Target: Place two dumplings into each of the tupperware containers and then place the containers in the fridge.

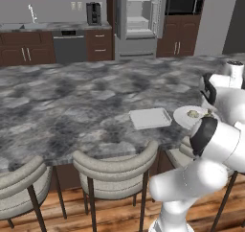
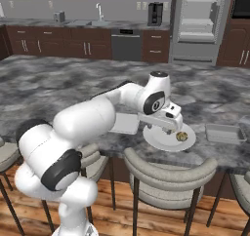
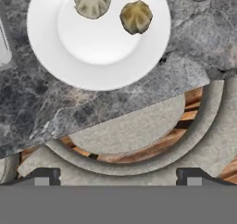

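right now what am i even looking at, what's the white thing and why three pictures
The white thing is a robot arm in a rendered kitchen. Two pictures come from cameras behind it, left and right. The third looks down from its hand. Its gripper is open and holds nothing, hovering over a round white plate with two dumplings on a marble counter. Two shallow plastic containers flank the plate. The fridge behind stands open. Stools line the counter.

- Two dumplings (image 3: 92,2) (image 3: 136,17), pale beige and pleated, side by side on what I read as a round white plate.
- Tupperware containers: one (image 1: 150,118) beside it, another (image 2: 224,133) opposite; contents unclear to me.
- Fridge (image 1: 139,20) beyond, door open.
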Robot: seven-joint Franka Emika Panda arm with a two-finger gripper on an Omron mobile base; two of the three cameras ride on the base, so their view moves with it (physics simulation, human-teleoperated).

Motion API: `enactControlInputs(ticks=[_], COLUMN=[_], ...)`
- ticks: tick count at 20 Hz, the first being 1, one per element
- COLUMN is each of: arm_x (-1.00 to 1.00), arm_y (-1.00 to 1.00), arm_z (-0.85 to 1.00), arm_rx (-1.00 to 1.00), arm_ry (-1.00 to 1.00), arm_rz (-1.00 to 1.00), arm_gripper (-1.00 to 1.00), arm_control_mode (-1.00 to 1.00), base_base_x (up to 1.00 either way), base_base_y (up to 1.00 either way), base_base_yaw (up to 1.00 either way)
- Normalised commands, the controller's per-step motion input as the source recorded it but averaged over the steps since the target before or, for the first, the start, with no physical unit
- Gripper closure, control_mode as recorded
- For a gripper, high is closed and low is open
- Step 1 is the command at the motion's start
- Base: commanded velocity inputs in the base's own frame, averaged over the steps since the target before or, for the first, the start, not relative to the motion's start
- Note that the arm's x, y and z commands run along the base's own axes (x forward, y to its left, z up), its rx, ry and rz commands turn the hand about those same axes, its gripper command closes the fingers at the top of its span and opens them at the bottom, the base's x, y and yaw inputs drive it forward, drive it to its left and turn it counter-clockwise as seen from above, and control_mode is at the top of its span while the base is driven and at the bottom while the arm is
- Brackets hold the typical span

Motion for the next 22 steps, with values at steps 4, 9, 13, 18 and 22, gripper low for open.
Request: enactControlInputs(ticks=[4, 9, 13, 18, 22], arm_x=[0.51, 0.39, 0.39, 0.47, 0.52], arm_y=[-0.59, -0.5, -0.32, -0.02, -0.03], arm_z=[-0.42, -0.37, -0.36, -0.29, -0.27], arm_rx=[0.03, 0.02, 0.0, 0.0, 0.0], arm_ry=[0.01, 0.04, 0.06, 0.02, 0.0], arm_rz=[0.0, 0.0, 0.0, 0.0, 0.0], arm_gripper=[-1.0, -1.0, -1.0, -1.0, -1.0], arm_control_mode=[-1.0, -1.0, -1.0, -1.0, -1.0], base_base_x=[0.0, 0.0, 0.0, 0.0, 0.0], base_base_y=[0.0, 0.0, 0.0, 0.0, 0.0], base_base_yaw=[0.0, 0.0, 0.0, 0.0, 0.0])
